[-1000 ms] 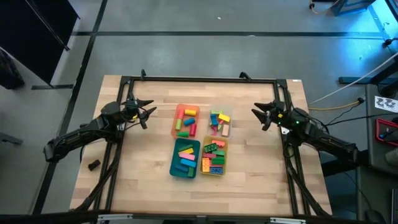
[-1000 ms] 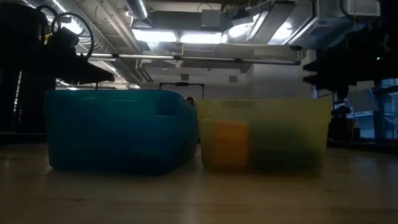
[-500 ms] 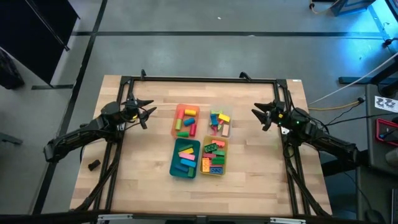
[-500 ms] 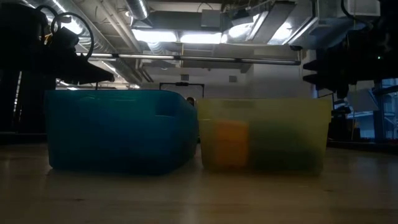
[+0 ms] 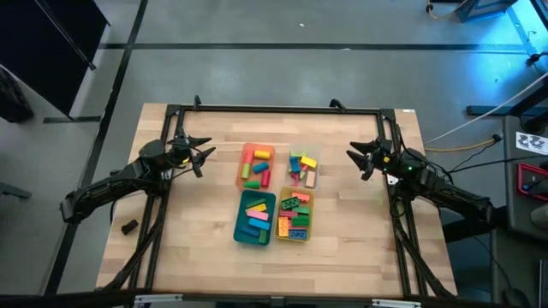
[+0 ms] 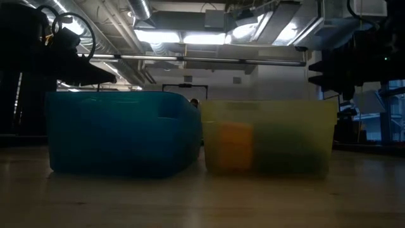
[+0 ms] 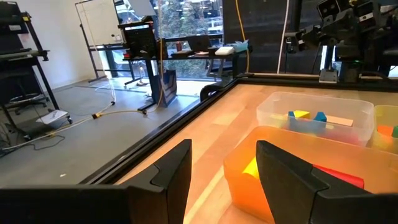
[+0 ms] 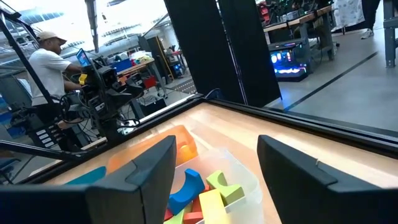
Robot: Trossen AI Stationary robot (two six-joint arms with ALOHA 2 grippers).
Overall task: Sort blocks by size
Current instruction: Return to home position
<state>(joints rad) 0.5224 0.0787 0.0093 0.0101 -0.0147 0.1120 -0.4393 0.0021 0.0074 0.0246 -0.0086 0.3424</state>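
Coloured blocks lie in four trays at the table's middle: an orange tray (image 5: pixel 256 166) at far left, a clear tray (image 5: pixel 303 168) at far right, a teal tray (image 5: pixel 255 218) at near left, a yellow tray (image 5: pixel 295 216) at near right. My left gripper (image 5: pixel 204 157) is open and empty, left of the orange tray, above the table. My right gripper (image 5: pixel 355 158) is open and empty, right of the clear tray. In the left wrist view the orange tray (image 7: pixel 292 168) and clear tray (image 7: pixel 311 115) lie ahead of the fingers. The right wrist view shows blocks in the clear tray (image 8: pixel 211 186).
A black frame (image 5: pixel 274 109) runs along the table's far edge and sides. A small dark object (image 5: pixel 129 227) lies on the table near its left edge. A person (image 8: pixel 53 62) stands beyond the table in the right wrist view. Bare wood lies near the front edge.
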